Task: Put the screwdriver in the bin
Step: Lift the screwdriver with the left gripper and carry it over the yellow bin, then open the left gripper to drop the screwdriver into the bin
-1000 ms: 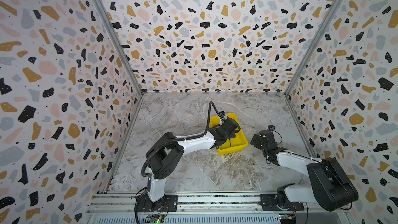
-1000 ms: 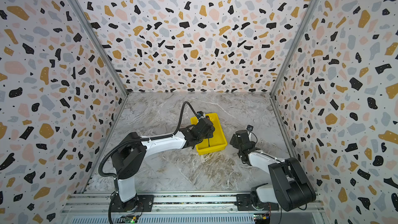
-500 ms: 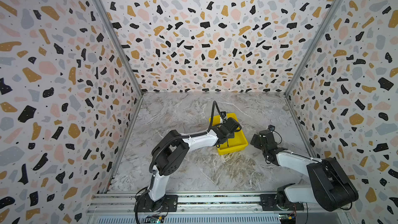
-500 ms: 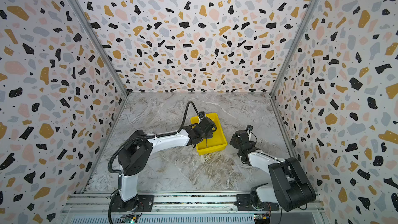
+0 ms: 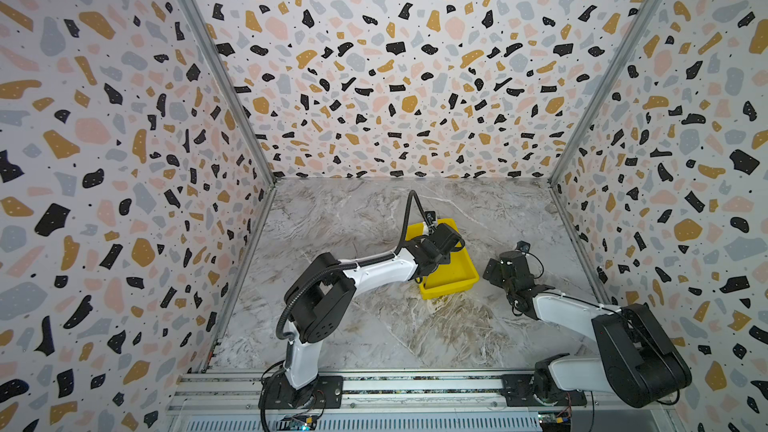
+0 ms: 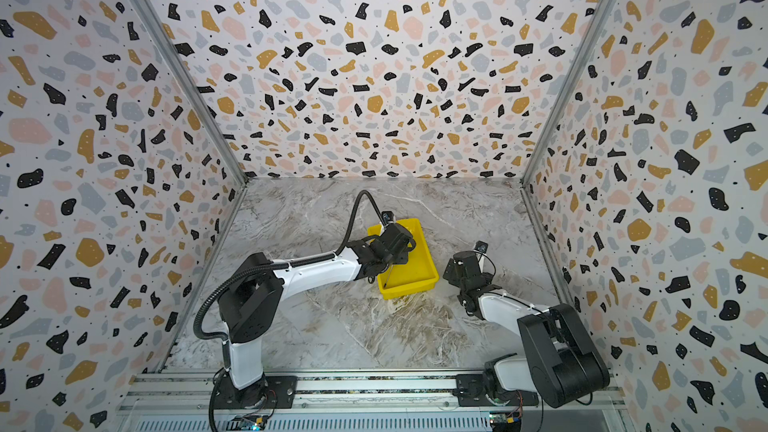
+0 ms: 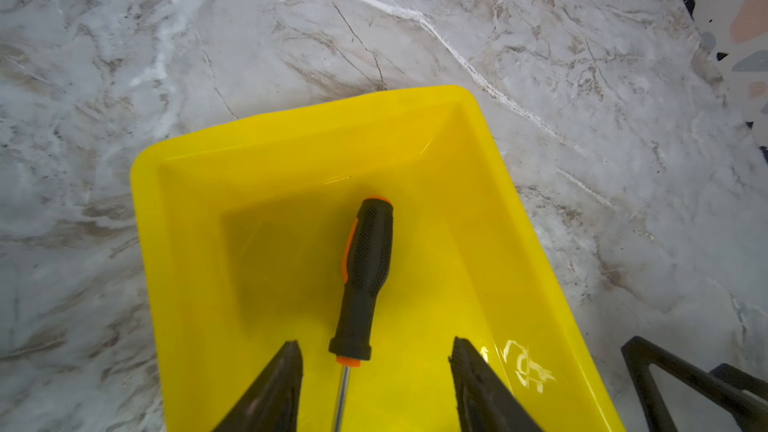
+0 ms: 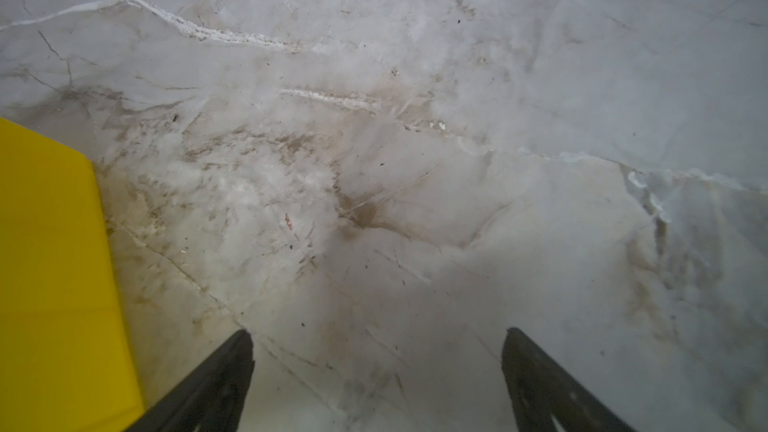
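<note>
The marble tabletop (image 5: 374, 326) is carrying the yellow bin (image 5: 455, 274), which is sitting near its middle in both top views (image 6: 415, 272). The left gripper (image 5: 436, 243) is reaching over the bin from its left side, hanging above the bin's floor. The right gripper (image 5: 505, 268) is waiting just beside the bin's right wall, over bare marble, with a strip of that wall (image 8: 50, 263) showing in its wrist view.

Inside the bin (image 7: 291, 126) the screwdriver (image 7: 368, 263) is lying with its black and orange handle pointing toward the bin's far wall and its thin shaft running back under the left gripper (image 7: 374, 342). It seems to be resting on the bin's floor, though the wrist view is not settling that. The left fingers (image 7: 274, 388) are standing partly spread on either side of the handle's collar, with yellow showing between each finger and the tool, so they are gripping nothing. The right gripper (image 8: 379, 331) is holding its fingers (image 8: 216, 388) wide apart, empty as well.
</note>
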Available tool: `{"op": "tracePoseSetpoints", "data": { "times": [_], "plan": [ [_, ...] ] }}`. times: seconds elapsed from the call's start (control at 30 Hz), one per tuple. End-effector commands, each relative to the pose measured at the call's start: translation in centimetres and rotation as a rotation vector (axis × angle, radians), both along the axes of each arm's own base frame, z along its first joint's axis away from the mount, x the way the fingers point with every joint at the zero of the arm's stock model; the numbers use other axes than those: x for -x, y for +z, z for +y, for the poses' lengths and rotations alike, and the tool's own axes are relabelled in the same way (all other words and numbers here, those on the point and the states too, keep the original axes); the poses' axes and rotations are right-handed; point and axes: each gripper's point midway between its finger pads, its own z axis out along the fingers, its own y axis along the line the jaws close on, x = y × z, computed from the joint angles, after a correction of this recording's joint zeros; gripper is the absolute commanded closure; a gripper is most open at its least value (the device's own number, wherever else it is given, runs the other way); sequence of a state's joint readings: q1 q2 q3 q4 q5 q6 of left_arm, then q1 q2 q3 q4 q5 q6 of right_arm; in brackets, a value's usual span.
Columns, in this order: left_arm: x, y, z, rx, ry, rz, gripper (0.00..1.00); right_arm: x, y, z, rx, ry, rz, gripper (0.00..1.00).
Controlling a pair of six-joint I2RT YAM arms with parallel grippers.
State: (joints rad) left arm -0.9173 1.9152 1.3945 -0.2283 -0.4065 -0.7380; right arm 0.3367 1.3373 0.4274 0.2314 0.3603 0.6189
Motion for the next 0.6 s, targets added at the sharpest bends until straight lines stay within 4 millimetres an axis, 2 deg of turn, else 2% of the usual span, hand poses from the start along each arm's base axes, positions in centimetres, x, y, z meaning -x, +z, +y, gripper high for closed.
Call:
{"op": "tracePoseSetpoints", "data": {
  "times": [0.0, 0.2, 0.27, 0.33, 0.43, 0.57],
  "plan": [
    [-0.5, 3.0, 0.5, -0.009, -0.007, -0.061, 0.38, -0.3, 0.8, 0.0, 0.019, 0.000, -0.012, 0.05],
    [0.1, 5.6, 2.3, -0.048, -0.016, -0.110, 0.35, -0.3, 0.9, 0.0, 0.019, 0.001, -0.013, 0.05],
    [1.0, 6.1, 2.3, -0.055, -0.084, -0.115, 0.00, -0.3, 0.9, 0.0, 0.020, 0.003, -0.012, 0.05],
    [2.0, 6.3, 3.1, -0.089, -0.131, -0.121, 0.00, -0.3, 0.9, 0.1, 0.019, 0.003, -0.013, 0.05],
    [3.3, 6.3, 6.2, -0.167, -0.137, -0.160, 0.00, -0.3, 0.8, 0.0, 0.021, 0.004, -0.010, 0.05],
    [5.3, 4.9, 12.0, -0.219, -0.042, -0.238, 0.00, -0.3, 0.8, 0.1, 0.024, 0.007, -0.008, 0.05]
  ]
}}
